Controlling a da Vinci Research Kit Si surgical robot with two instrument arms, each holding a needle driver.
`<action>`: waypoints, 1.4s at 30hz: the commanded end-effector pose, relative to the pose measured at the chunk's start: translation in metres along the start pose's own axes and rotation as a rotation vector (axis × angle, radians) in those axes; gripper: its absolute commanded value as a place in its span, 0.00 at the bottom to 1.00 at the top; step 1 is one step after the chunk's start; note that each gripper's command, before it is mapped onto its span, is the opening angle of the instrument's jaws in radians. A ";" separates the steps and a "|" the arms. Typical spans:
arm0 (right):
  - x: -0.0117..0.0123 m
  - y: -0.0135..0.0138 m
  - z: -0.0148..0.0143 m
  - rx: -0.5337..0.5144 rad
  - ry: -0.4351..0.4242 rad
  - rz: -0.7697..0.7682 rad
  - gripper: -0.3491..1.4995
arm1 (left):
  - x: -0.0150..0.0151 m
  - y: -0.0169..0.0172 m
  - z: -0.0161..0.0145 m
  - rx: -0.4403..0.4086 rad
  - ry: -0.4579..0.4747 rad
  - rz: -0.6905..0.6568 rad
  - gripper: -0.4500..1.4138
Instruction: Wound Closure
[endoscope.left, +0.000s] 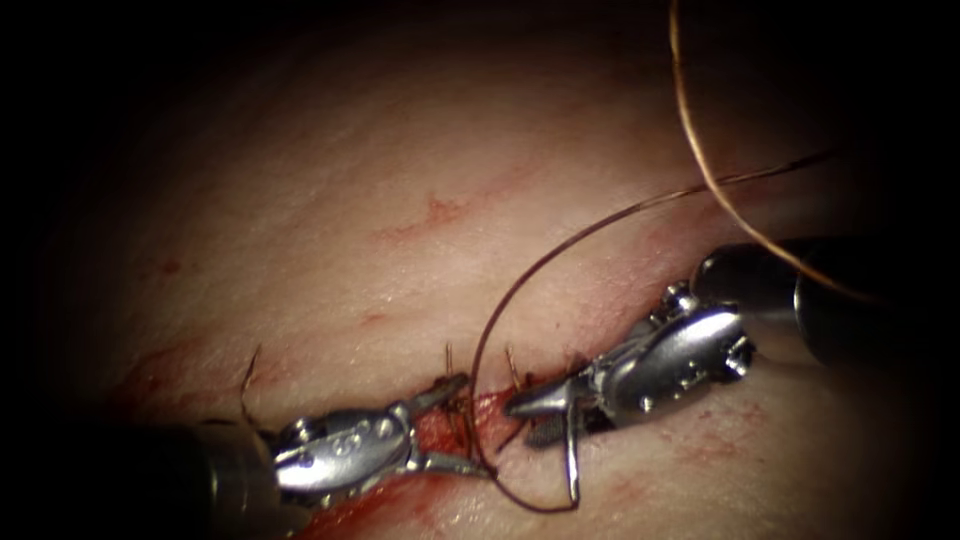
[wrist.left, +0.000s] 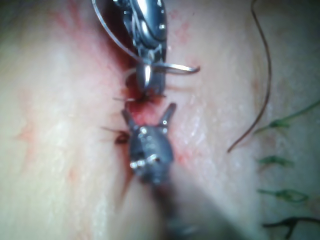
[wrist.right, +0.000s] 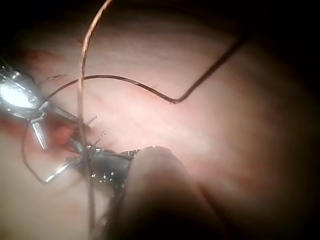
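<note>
The cut (endoscope.left: 455, 425) in the tissue (endoscope.left: 400, 150) is wet with red fluid. My left tool (endoscope.left: 475, 425) comes in from the lower left with its jaws open astride the cut, holding nothing; it appears as well in the left wrist view (wrist.left: 148, 111). On the right side of the cut, my right tool (endoscope.left: 530, 415) is shut on the curved needle (endoscope.left: 573, 455). The needle's thread end juts toward the front, and its other part is hidden by the jaws. The thread (endoscope.left: 600, 225) loops from that end past the left tool's lower jaw, then arcs away to the upper right.
Short cut ends of thread (endoscope.left: 448, 362) stand up from earlier stitches along the cut, with another (endoscope.left: 250, 372) further left. A second pale strand of thread (endoscope.left: 690, 130) hangs across the right tool's shaft (endoscope.left: 840, 295). Green marks (wrist.left: 275, 161) lie on the tissue.
</note>
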 end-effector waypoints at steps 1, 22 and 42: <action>-0.0010 0.0005 -0.0002 -0.038 -0.010 -0.002 0.00 | -0.0006 0.0003 0.0007 -0.002 -0.001 -0.003 0.66; -0.0004 0.0078 -0.0136 -0.368 0.002 -0.008 0.00 | 0.0021 -0.0005 0.0004 -0.008 0.010 -0.029 0.59; -0.0015 0.0050 -0.0129 -0.323 0.173 0.444 0.00 | 0.0120 -0.0011 0.0008 -0.090 0.088 -0.166 0.65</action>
